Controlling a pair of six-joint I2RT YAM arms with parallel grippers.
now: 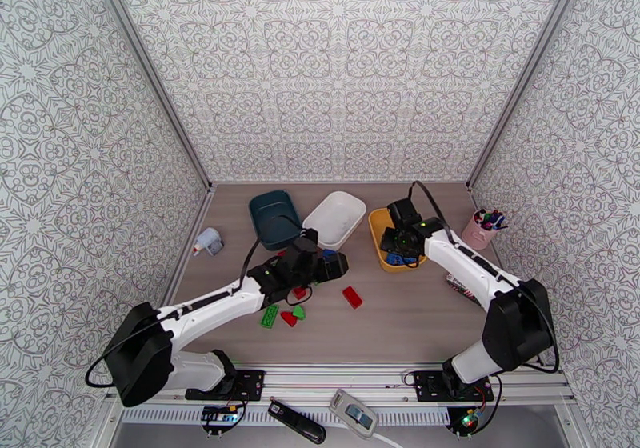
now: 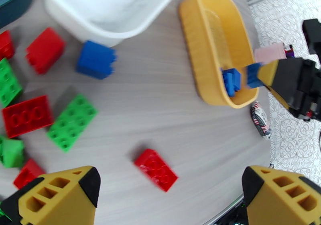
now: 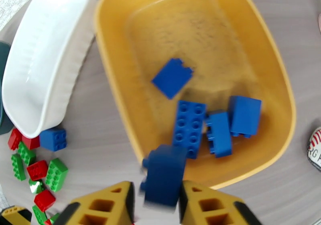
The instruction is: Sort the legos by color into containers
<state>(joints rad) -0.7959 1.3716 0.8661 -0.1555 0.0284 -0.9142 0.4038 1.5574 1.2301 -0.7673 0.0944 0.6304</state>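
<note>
Right wrist: blurred blue brick [image 3: 162, 173] seen between right fingers [image 3: 108, 205] over yellow tub [image 3: 112, 53]. Grip cannot be told. Left fingers [image 2: 60, 189] spread wide.

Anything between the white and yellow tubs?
Nothing. The right wrist view shows only a bare strip of table between the white tub and the yellow tub.

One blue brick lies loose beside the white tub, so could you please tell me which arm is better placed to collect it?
Left, likely. The left fingers, open, hover by the loose blue brick, while the right fingers are over the yellow tub with another blue brick between them.
</note>
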